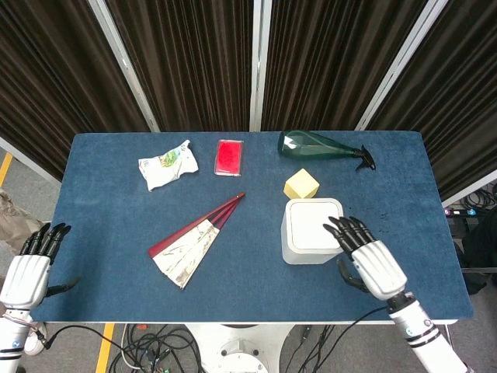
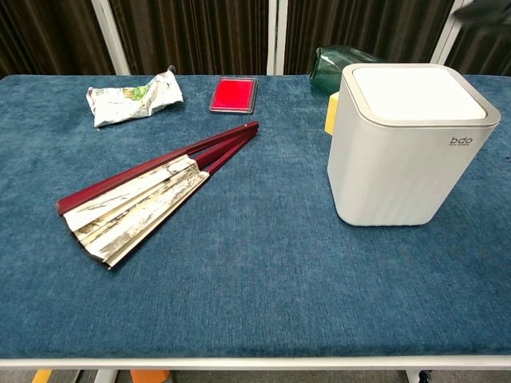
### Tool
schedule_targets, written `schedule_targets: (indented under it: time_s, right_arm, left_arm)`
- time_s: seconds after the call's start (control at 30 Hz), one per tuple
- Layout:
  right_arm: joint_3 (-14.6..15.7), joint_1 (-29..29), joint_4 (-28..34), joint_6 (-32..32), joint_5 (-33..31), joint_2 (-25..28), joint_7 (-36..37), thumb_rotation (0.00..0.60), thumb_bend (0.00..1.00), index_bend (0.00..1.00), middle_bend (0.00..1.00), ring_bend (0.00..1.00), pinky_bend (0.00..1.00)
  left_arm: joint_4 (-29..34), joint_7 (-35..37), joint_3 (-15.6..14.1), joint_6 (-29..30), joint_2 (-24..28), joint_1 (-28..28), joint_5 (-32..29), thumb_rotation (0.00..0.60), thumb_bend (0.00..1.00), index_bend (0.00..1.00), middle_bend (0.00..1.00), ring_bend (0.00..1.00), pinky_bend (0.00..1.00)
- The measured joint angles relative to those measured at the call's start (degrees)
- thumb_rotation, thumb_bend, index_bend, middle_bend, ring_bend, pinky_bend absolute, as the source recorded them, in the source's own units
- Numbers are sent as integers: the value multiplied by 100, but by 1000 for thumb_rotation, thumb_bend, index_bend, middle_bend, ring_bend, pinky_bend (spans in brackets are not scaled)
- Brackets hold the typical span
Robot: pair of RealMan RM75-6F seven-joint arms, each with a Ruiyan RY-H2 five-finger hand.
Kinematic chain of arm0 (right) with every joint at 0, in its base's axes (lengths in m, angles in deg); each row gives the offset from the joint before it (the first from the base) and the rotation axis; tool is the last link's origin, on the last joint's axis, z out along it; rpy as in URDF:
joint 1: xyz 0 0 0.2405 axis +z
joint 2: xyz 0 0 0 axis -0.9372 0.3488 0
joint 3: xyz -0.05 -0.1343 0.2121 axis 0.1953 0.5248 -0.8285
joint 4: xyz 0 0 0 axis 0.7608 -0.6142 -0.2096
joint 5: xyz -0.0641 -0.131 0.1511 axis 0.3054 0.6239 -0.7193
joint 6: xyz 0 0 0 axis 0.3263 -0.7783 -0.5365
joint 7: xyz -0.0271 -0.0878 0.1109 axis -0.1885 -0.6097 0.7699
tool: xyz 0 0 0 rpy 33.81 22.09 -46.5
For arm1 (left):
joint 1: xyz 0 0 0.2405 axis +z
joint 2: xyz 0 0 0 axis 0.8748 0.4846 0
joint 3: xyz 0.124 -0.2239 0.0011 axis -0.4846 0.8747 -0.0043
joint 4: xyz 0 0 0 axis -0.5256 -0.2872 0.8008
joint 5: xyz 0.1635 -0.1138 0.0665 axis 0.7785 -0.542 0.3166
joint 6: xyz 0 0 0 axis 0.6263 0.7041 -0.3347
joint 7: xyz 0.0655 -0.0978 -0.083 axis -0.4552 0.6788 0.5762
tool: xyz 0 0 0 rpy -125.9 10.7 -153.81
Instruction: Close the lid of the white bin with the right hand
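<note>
The white bin (image 1: 311,231) (image 2: 411,152) stands on the blue table right of centre, its lid (image 2: 418,89) lying flat and shut on top. My right hand (image 1: 370,257) is raised beside the bin's right edge, fingers spread, holding nothing and apart from the lid. In the chest view only a dark fingertip shows at the top right corner. My left hand (image 1: 33,266) hangs off the table's front left corner, fingers apart and empty.
A half-folded red fan (image 1: 194,241) lies left of the bin. A yellow block (image 1: 301,186) sits just behind it, with a green spray bottle (image 1: 322,145) further back. A red case (image 1: 228,158) and a crumpled wrapper (image 1: 167,164) lie at the back left.
</note>
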Motion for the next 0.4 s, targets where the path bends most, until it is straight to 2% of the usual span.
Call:
schedule_targets:
  time_s: [0.2,0.4]
  right_arm:
    - [50,-798,-848,-1146,-36,-25,-69,600,501,0,4,0,0]
    - [38,-1391,-2171,-1492,-692,-319,265,600,475,0,1,0,0]
  left_arm:
    - [143,-27,-1,39,34,17,27,600,0,99,87,0,133]
    - [164,-80,-18,34,42,36,16,600,0,99,87,0,133]
